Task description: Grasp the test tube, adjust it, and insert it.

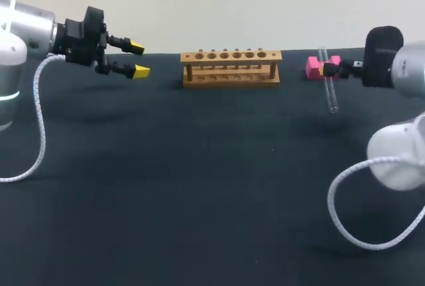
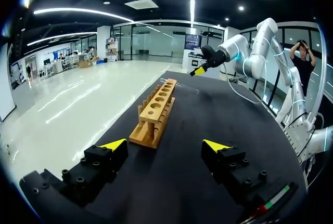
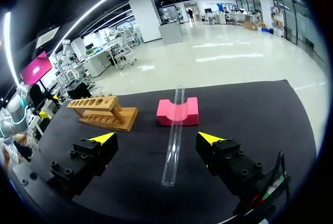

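A clear glass test tube [image 3: 174,130] lies across the groove of a pink block [image 3: 178,113], its near end reaching toward my right gripper [image 3: 156,137]. That gripper is open, one yellow-tipped finger on each side of the tube, neither touching it. In the head view the tube [image 1: 329,87] and pink block [image 1: 313,67] sit at the back right, with the right gripper [image 1: 331,68] beside them. A wooden rack [image 1: 230,67] with a row of several holes stands at the back middle. My left gripper [image 1: 139,59] hangs open and empty to the left of the rack [image 2: 156,115].
The black table [image 1: 199,186] stretches wide in front of the rack. White cables [image 1: 345,213] hang from both arms over the table's sides. My right arm [image 2: 234,52] shows beyond the rack in the left wrist view.
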Robot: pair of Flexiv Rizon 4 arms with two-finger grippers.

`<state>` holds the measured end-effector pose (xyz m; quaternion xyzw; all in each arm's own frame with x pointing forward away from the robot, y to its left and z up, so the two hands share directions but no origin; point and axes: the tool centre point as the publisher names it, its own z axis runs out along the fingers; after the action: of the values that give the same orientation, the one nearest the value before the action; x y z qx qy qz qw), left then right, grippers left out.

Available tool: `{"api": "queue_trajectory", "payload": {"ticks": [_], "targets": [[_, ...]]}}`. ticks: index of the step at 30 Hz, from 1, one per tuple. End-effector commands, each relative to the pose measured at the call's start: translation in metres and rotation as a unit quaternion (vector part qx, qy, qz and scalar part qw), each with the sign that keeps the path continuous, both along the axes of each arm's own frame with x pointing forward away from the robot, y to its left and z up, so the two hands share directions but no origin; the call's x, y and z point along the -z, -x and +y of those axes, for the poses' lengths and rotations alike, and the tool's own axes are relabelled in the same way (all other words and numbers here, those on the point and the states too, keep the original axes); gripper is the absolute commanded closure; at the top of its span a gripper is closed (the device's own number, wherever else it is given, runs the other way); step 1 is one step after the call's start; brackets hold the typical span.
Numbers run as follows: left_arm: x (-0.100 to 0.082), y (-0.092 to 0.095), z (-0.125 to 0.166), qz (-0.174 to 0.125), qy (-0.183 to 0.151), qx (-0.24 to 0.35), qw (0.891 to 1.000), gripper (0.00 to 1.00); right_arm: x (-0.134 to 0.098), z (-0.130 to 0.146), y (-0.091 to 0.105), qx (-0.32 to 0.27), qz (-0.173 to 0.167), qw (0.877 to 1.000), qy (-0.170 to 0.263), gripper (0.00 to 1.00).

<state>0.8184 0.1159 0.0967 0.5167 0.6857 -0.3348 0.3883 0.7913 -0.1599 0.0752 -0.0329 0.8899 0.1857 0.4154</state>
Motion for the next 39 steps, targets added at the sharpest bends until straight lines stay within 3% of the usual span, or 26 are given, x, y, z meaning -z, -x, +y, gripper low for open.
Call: {"api": "queue_trajectory", "payload": {"ticks": [1,6,17,30,39], "targets": [[0.001,0.001,0.0,-0.002,0.001,-0.001,1.0,0.0,0.007,0.005,-0.001,0.235,-0.201,0.945,0.103,0.0],[0.001,0.001,0.0,-0.002,0.001,-0.001,1.0,0.0,0.01,0.004,-0.003,0.251,-0.193,0.939,0.132,0.0],[0.001,0.001,0.0,-0.002,0.001,-0.001,1.0,0.0,0.006,0.014,-0.003,0.241,-0.138,0.945,0.172,0.0],[0.001,0.001,0.0,-0.002,0.001,-0.001,1.0,0.0,0.005,0.019,-0.01,0.219,-0.084,0.956,0.175,0.0],[0.001,0.001,0.0,-0.002,0.001,-0.001,1.0,0.0,0.017,0.019,-0.024,0.188,-0.081,0.966,0.158,0.0]]}}
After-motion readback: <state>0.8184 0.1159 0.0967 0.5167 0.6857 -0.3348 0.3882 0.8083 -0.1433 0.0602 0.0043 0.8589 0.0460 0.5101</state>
